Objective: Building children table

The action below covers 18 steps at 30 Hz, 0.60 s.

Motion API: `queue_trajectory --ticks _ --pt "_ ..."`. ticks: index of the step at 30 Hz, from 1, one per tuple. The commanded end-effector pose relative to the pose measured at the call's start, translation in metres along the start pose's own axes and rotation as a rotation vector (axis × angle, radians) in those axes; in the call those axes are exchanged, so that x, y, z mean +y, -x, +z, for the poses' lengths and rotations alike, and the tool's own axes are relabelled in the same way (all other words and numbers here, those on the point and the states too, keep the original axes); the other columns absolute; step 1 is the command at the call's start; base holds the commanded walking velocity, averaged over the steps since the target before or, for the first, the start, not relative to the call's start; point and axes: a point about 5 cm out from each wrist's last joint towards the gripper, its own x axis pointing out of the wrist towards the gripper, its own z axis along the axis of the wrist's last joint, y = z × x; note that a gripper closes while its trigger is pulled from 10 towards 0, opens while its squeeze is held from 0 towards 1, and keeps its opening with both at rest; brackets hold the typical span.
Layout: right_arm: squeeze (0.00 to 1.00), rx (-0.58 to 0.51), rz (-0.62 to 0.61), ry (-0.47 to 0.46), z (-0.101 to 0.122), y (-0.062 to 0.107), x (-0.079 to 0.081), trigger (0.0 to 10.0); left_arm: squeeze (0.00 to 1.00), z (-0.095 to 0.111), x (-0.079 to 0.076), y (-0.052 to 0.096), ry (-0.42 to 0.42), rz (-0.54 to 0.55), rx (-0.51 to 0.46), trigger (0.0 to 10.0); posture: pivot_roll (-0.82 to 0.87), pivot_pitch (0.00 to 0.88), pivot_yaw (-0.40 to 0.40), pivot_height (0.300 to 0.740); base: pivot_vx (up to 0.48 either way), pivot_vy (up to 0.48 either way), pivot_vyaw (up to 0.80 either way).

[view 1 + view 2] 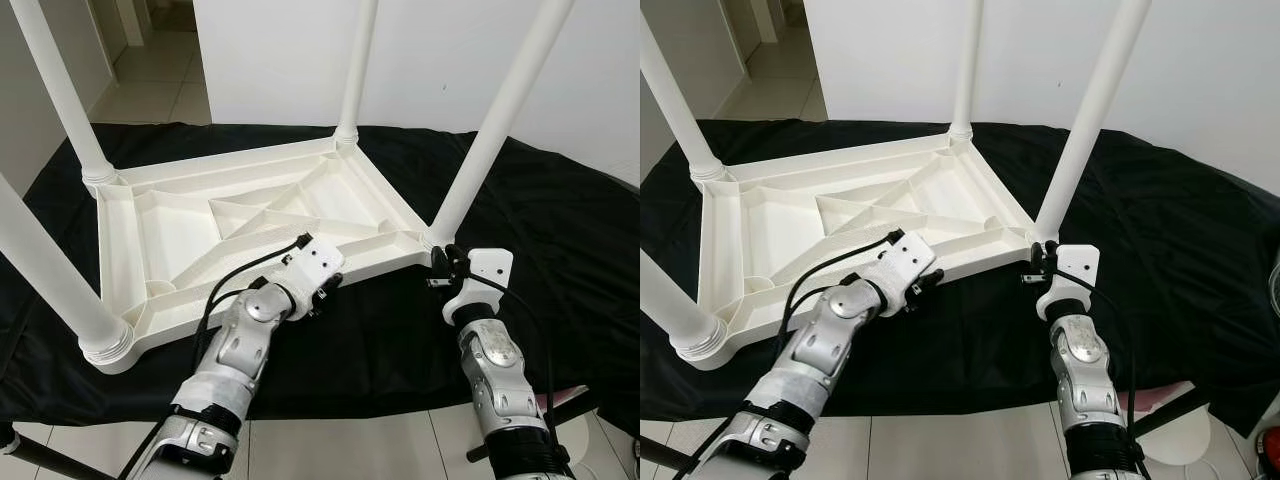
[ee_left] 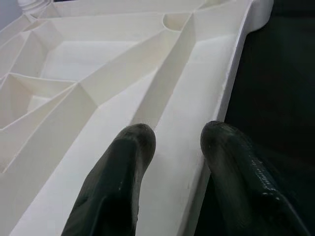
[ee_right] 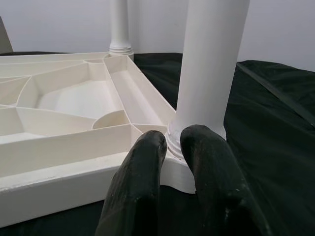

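Children's table (image 1: 250, 225), white plastic, lies upside down on a black cloth (image 1: 560, 230) spread over a work table. Its ribbed underside faces up: raised rim around a rectangular top, diagonal stiffening ribs crossing inside. Four round white legs stand up from the corner sockets, all pointing up and splaying slightly outward. Near-right leg (image 1: 495, 120) rises from the corner closest to the right arm; near-left leg (image 1: 45, 275) from the corner at the robot's left; far-left leg (image 1: 60, 90) and far-right leg (image 1: 358, 65) from the back corners by the white wall (image 1: 450, 50). The tabletop's long axis runs from near-left to far-right across the cloth, skewed to the robot's front.

Left gripper (image 2: 174, 147) sits at the near long edge of the tabletop, about mid-length. Jaws are moderately apart, straddling the rim: one finger (image 2: 125, 167) over the inside of the tray, the other outside over the cloth. Cannot tell whether they actually pinch the rim.

Right gripper (image 3: 172, 142) is at the near-right corner, fingertips (image 3: 147, 152) just at the base collar of the near-right leg. Jaws are nearly together with a narrow gap, holding nothing visible between them; tips look touching or just beside the corner socket.
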Motion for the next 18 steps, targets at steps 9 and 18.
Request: queue_trajectory --ticks 9,18 --pt "0.00 -0.007 0.104 0.017 -0.005 0.015 0.009 10.0 0.00 -0.018 0.019 0.024 0.053 -0.074 0.015 10.0 0.04 0.057 -0.024 0.740 0.000 0.000 0.00" --pt "0.00 0.036 0.132 0.045 -0.014 0.029 0.006 10.0 0.00 -0.029 0.030 0.046 0.076 -0.157 0.033 10.0 0.04 0.061 -0.021 0.740 0.000 0.000 0.00"
